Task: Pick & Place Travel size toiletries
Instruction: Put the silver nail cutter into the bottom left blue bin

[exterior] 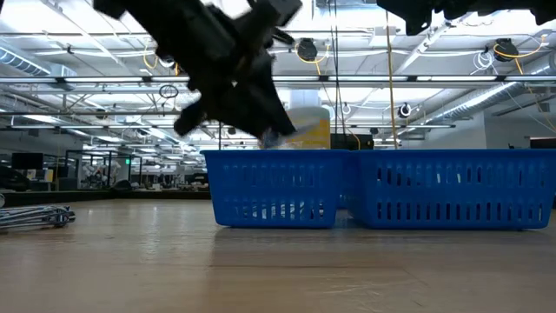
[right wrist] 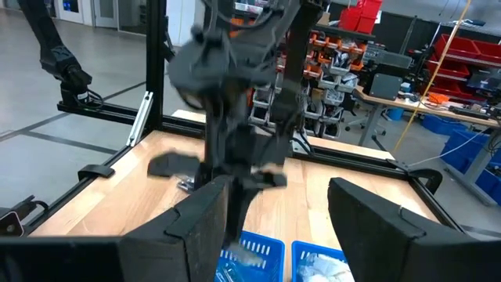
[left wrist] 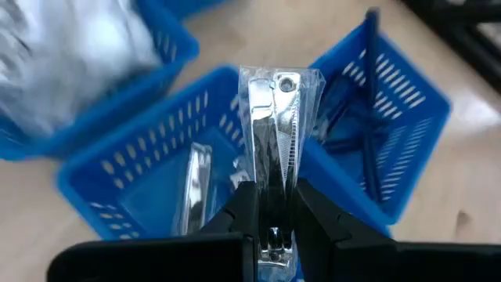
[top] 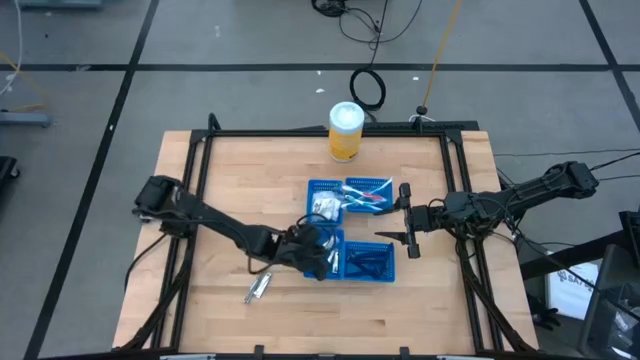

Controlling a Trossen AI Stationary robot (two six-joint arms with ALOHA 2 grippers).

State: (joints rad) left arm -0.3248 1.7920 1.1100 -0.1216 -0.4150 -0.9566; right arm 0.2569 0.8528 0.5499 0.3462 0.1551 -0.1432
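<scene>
Left jaws [left wrist: 270, 223] pinching wrapped nail clipper [left wrist: 274, 133], above blue tray [left wrist: 141, 172]

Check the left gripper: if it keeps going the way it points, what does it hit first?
Probably the small blue mesh basket below: the left gripper, shut on a clear-wrapped silvery nail clipper, points into it, where another silvery clipper lies. Depth unclear.

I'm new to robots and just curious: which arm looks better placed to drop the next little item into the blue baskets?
The left. Its gripper is already shut on a silvery wrapped nail clipper right above a blue basket. The right gripper is open, empty, beside the baskets.
</scene>
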